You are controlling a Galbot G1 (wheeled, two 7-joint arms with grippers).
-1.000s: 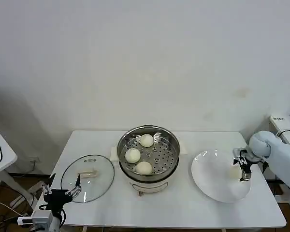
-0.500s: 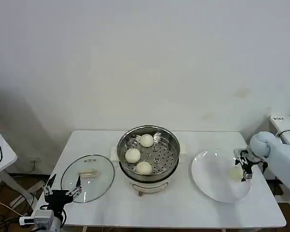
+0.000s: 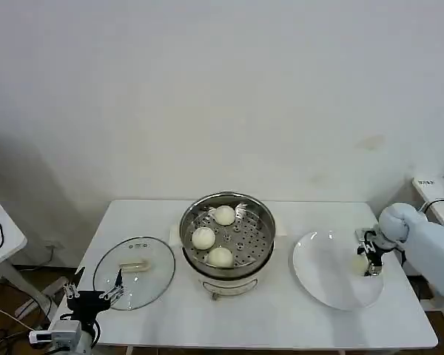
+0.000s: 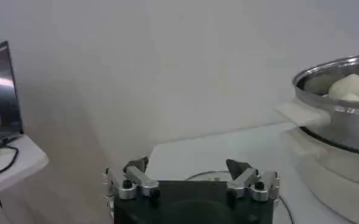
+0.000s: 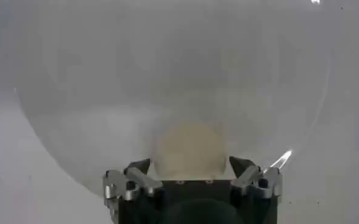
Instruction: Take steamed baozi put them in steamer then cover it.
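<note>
The steel steamer (image 3: 260,222) stands mid-table, and on its perforated tray lie three steamed baozi (image 3: 224,214), (image 3: 203,237), (image 3: 220,257). A fourth baozi (image 3: 359,264) rests near the right rim of the white plate (image 3: 322,270). My right gripper (image 3: 369,259) is down at that bun. In the right wrist view the gripper (image 5: 189,165) is open, a finger (image 5: 136,168) on each side of the baozi (image 5: 189,149). The glass lid (image 3: 134,271) with its pale handle lies flat, left of the steamer. My left gripper (image 3: 95,296) waits open at the table's front left corner.
In the left wrist view the open left gripper (image 4: 188,165) faces the lid's rim (image 4: 213,175), with the steamer wall (image 4: 344,112) off to one side. A small white side table (image 3: 0,237) with a cable stands left of the main table.
My right gripper has shifted slightly left over the plate's rim, closing in around the baozi there. The left arm, lid and steamer have not moved.
</note>
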